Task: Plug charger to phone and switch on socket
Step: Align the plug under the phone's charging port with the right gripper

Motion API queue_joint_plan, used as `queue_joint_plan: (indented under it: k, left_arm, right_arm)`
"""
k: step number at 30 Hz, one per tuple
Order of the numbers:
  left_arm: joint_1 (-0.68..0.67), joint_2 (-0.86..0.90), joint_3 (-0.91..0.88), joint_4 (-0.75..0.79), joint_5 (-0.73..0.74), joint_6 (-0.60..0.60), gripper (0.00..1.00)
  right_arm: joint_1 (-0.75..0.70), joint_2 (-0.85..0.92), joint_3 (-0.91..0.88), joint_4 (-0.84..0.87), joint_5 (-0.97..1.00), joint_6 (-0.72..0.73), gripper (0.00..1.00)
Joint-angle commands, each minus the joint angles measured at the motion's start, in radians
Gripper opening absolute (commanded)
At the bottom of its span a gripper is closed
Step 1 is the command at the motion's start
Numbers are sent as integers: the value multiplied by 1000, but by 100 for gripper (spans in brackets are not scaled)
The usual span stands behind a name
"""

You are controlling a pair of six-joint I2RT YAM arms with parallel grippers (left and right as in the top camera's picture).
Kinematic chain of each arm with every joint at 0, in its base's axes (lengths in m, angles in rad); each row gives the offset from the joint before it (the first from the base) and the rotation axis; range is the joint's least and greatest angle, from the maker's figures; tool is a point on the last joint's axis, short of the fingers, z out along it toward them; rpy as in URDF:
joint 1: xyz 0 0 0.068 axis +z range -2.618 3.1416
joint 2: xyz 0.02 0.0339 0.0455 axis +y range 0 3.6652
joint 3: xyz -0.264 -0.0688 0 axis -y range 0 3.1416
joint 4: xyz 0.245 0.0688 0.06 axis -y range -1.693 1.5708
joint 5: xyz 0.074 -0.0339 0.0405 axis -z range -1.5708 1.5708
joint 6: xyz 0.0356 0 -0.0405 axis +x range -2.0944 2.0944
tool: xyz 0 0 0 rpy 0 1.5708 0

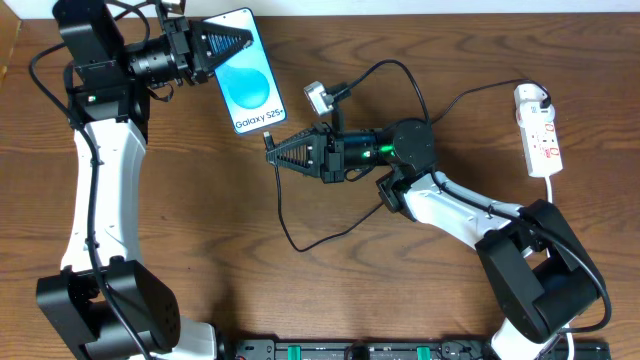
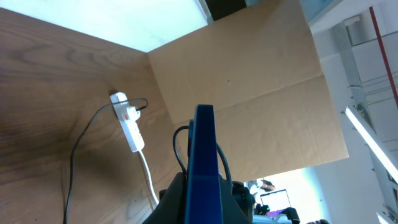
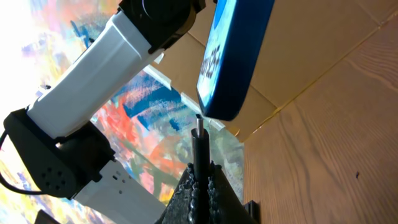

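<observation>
Reaching up from its base at 7 o'clock, the left arm goes to 11 o'clock of the table (image 1: 180, 200) and bends. It points the left gripper (image 1: 240, 42) toward 3 o'clock. Its fingers are closed tight on the top end of the phone (image 1: 248, 75). The phone is held up off the wood, with its blue screen facing up and its bottom end toward 5 o'clock.

The right arm starts at 5 o'clock and stretches to the middle. The right gripper (image 1: 275, 150) points toward 9 o'clock. Its fingers are pinched narrow on the end of the charger (image 1: 281, 215). In the right wrist view the little metal tip (image 3: 198, 124) sits just under the phone's bottom edge. It may be touching, but I cannot tell.

The thin black cable loops down toward 6 o'clock, then runs to a white plug (image 1: 530, 97) in the socket (image 1: 545, 140). The socket lies flat at 3 o'clock, well apart from both grippers.
</observation>
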Motion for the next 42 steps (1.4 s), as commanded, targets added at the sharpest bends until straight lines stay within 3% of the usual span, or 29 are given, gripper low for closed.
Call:
queue_joint_plan:
  k: [1, 34, 42]
  left_arm:
    - [2, -19, -3, 5, 16, 14, 7]
    - [-16, -19, -3, -25, -18, 60, 7]
    - [4, -19, -3, -24, -49, 74, 7]
  right_arm:
    - [-6, 3, 2, 3, 29, -26, 1]
    - [10, 3, 2, -26, 56, -34, 1]
    - [35, 3, 2, -237, 56, -106, 2]
